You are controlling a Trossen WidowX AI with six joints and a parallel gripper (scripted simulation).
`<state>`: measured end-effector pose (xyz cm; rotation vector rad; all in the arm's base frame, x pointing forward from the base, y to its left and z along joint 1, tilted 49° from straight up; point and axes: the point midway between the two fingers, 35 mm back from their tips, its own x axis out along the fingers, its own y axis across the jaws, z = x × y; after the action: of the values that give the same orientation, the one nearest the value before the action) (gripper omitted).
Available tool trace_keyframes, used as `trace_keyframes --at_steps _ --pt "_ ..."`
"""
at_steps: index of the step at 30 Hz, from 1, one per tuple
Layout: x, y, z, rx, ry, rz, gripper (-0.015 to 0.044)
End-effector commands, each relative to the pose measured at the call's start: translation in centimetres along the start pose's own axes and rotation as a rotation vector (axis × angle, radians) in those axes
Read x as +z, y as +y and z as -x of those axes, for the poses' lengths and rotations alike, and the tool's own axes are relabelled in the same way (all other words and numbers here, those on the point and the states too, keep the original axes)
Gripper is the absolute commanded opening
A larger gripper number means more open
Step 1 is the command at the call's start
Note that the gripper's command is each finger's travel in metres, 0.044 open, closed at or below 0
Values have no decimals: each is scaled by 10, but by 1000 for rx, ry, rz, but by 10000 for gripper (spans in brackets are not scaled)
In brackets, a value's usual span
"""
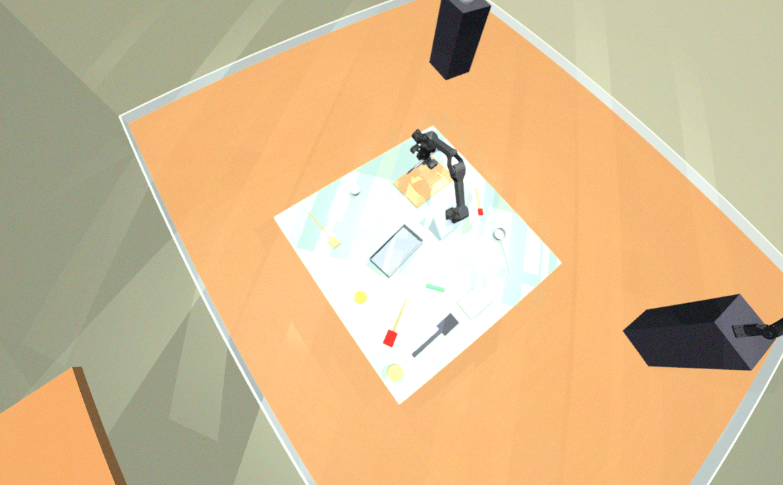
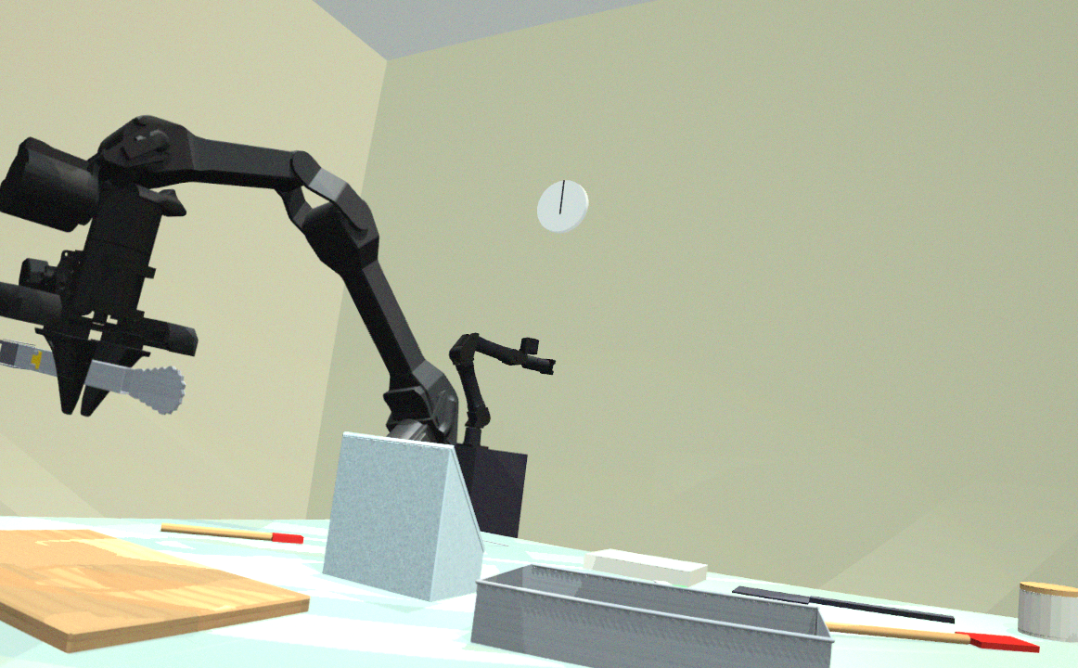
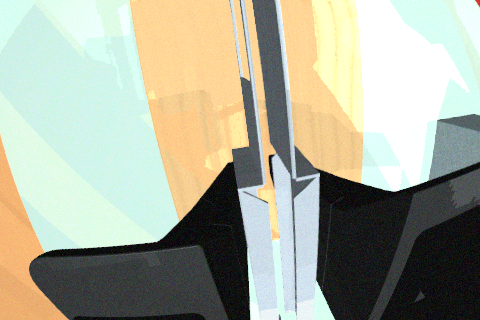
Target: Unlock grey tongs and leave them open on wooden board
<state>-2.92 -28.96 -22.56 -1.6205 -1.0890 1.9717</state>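
1. One pale table (image 1: 337, 277) (image 2: 410, 633) (image 3: 75, 160) stands on an orange floor (image 1: 249, 150), and one round clock (image 2: 562, 199) hangs on the tan wall (image 2: 776, 290).
2. One pair of grey tongs (image 1: 414, 167) (image 2: 152, 388) (image 3: 306, 225) is up in the air, above the table. It lies almost level, the scalloped end slightly lower. Its two legs are close together; whether the lock is off, I can't tell.
3. The one gripper (image 1: 426, 157) (image 2: 78, 406) (image 3: 254, 167) has its two fingers pinched on the tongs, pointing mostly down.
4. One wooden board (image 1: 420, 188) (image 2: 152, 599) (image 3: 175, 50) lies below; the tongs aren't on it.
5. One roasting tin (image 1: 387, 242) (image 2: 650, 633) sits well apart from them, one slant-sided block (image 1: 441, 228) (image 2: 389, 515) (image 3: 457, 145) between it and the arm's foot.
6. Two red-headed tools lie separately: one near the arm (image 1: 480, 211) (image 2: 287, 538), one farther off (image 1: 390, 337) (image 2: 997, 641).
7. Around them I count one black turner (image 1: 447, 324) (image 2: 883, 608), one green stick (image 1: 435, 287), one white slab (image 1: 474, 302) (image 2: 647, 566), one yellow disc (image 1: 360, 296) and one lidded jar (image 1: 395, 372) (image 2: 1049, 614).
8. Beyond the table stand two dark pedestals (image 1: 457, 42) (image 1: 684, 337).
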Motion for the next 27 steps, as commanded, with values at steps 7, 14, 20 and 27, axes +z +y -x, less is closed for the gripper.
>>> trace_keyframes --at_steps 7,14,20,27 --pt "-11 -1 -5 -39 -407 34 -150" --pt "-17 -1 0 -27 -709 59 -150" --pt "-27 -1 10 11 -968 82 -150" --pt "-36 -2 19 57 -1160 102 -150"
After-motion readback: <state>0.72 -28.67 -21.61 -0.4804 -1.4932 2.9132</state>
